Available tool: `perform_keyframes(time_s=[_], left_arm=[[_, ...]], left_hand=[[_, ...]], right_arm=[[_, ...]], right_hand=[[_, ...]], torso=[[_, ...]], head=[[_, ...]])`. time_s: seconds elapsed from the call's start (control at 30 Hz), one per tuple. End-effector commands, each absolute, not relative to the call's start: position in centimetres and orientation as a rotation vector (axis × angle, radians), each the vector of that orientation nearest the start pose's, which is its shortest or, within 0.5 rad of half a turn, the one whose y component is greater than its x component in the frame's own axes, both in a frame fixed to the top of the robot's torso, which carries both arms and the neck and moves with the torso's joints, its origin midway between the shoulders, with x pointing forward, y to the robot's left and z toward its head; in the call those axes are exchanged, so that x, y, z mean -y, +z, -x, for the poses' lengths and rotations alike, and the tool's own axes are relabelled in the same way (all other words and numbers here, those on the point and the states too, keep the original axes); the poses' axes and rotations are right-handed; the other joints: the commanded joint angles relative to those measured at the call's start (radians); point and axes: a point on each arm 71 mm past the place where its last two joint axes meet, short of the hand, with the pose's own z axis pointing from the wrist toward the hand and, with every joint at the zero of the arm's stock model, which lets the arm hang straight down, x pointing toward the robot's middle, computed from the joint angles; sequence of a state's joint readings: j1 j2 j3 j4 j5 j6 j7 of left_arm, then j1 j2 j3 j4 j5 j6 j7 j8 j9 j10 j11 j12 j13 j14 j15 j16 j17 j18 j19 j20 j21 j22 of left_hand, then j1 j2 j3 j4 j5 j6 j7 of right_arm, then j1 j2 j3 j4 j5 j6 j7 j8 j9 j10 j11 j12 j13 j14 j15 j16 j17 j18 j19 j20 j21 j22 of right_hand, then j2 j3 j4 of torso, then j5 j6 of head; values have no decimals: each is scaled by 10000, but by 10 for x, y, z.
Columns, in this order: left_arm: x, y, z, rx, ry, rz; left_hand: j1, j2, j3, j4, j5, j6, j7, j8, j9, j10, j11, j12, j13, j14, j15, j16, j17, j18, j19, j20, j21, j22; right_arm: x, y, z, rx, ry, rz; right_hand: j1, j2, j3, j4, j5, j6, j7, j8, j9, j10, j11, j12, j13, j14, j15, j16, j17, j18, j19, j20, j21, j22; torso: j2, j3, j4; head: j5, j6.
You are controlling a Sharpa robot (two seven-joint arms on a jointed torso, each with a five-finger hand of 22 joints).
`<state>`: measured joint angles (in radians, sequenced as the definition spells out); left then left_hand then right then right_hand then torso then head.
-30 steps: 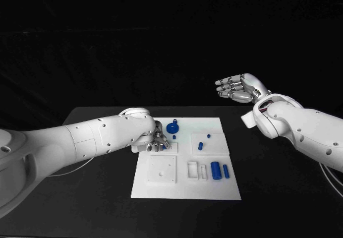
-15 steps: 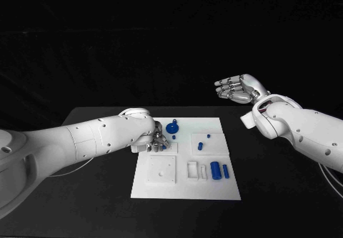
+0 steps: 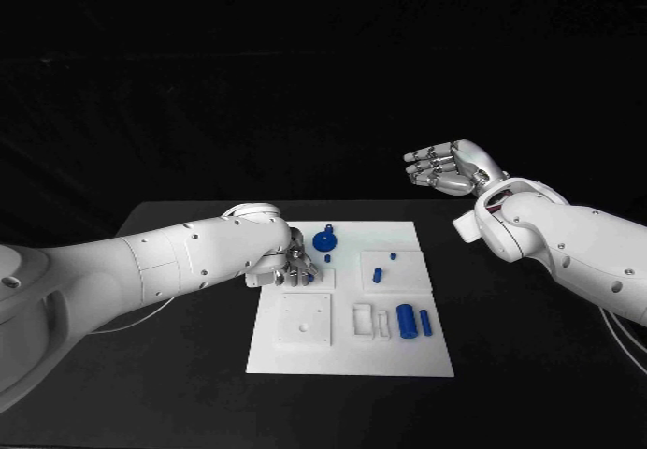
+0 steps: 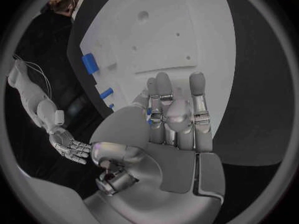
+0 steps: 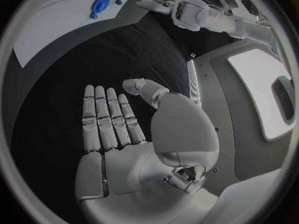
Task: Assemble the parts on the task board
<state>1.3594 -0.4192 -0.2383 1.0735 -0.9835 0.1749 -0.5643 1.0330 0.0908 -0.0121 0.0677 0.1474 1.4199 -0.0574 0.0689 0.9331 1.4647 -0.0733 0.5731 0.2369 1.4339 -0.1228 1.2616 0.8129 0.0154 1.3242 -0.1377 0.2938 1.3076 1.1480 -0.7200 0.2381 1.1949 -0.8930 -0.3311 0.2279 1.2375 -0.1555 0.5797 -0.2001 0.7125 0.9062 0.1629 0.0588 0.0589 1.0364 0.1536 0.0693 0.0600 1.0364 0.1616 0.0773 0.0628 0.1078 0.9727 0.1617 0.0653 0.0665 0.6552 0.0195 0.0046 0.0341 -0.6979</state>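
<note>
The white task board (image 3: 351, 351) lies mid-table. My left hand (image 3: 287, 265) hovers above its far-left area, fingers pointing down. In the left wrist view a small blue part (image 4: 149, 116) shows pinched between the thumb and a finger of that hand (image 4: 168, 119). A blue round knob (image 3: 325, 241) stands just right of the hand. A short blue peg (image 3: 379, 275), a thick blue cylinder (image 3: 406, 321) and a thin blue rod (image 3: 426, 323) lie further right. My right hand (image 3: 452, 166) hangs high beyond the board's far right corner, its fingers (image 5: 106, 117) stretched out and holding nothing.
A raised white square block (image 3: 306, 320) and a small white slotted block (image 3: 366, 320) sit on the board's front half. Black table (image 3: 539, 355) surrounds the board on all sides. The right wrist view catches the board (image 5: 56, 25) and knob (image 5: 99, 5) from afar.
</note>
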Motion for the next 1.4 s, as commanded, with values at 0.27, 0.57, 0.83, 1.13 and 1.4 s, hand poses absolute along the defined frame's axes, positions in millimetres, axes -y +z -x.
perform_keyframes(time_s=[0.27, 0.57, 0.83, 1.13, 1.4], left_arm=[[-141, -226, -551, -23493, -2032, 1311], [-142, -222, -549, -23446, -2310, 1552], [-141, -201, -551, -23317, -3160, 2559], [-157, -167, -565, -22992, -3697, 3506], [-182, -151, -585, -22516, -3509, 4144]], left_hand=[[-140, -384, -158, 305, -595, 77, 8, -13, 21, 511, -66, 3, -24, 14, -68, -29, 4, -79, 82, 11, -56, 179], [-281, -1147, 348, 968, -933, 68, 19, -17, 0, 499, -64, -33, -57, 3, -80, -97, -50, -86, 85, 2, -72, 180], [-172, -1834, 852, 1726, -986, -1274, 434, -79, -1754, 512, 95, -156, -156, -66, -42, -275, -292, -115, 70, -31, -108, 178], [305, -1256, 518, 729, -644, -2728, 946, 5, -4197, 464, 262, -1041, -21, -451, 67, -1110, -1757, -115, -74, 14, -313, 136], [702, -445, -129, -313, 273, -2743, 1008, 40, -6177, 454, 337, -1340, 170, -573, 74, -1014, -2095, -108, -7, 39, -597, 168]], right_arm=[[246, -130, -559, -13780, 10475, -4027], [248, -132, -559, -13794, 10420, -4072], [252, -134, -559, -13795, 10325, -4121], [253, -135, -560, -13826, 10322, -4129], [254, -135, -559, -13851, 10322, -4135]], right_hand=[[1, 41, -69, -31, 59, -117, 36, -14, -12, -71, 29, -21, -15, -89, 3, -38, -16, 117, -110, 0, 15, -13], [-5, 31, -110, -36, 57, -179, 42, -18, -15, -96, 39, -21, -14, -123, 18, -45, -17, 112, -144, 11, 11, -14], [-4, 39, -150, -39, 62, -188, 39, -17, -15, -116, 42, -16, -14, -175, 32, -45, -17, 110, -199, 31, 9, -15], [-8, 46, -158, -44, 30, -138, 29, -12, -11, -115, 43, -15, -15, -181, 30, -36, -16, 118, -200, 34, 15, -13], [3, 71, -216, -42, -42, -131, 26, -13, -12, -100, 44, -17, -15, -175, 26, -33, -17, 118, -184, 27, 16, -13]], torso=[[-2, 0, 4], [-12, -11, 11], [-20, -4, 22], [-5, -26, 10], [28, -12, -21]], head=[[-10, -3], [-18, 42], [28, 116], [88, 256], [112, 372]])
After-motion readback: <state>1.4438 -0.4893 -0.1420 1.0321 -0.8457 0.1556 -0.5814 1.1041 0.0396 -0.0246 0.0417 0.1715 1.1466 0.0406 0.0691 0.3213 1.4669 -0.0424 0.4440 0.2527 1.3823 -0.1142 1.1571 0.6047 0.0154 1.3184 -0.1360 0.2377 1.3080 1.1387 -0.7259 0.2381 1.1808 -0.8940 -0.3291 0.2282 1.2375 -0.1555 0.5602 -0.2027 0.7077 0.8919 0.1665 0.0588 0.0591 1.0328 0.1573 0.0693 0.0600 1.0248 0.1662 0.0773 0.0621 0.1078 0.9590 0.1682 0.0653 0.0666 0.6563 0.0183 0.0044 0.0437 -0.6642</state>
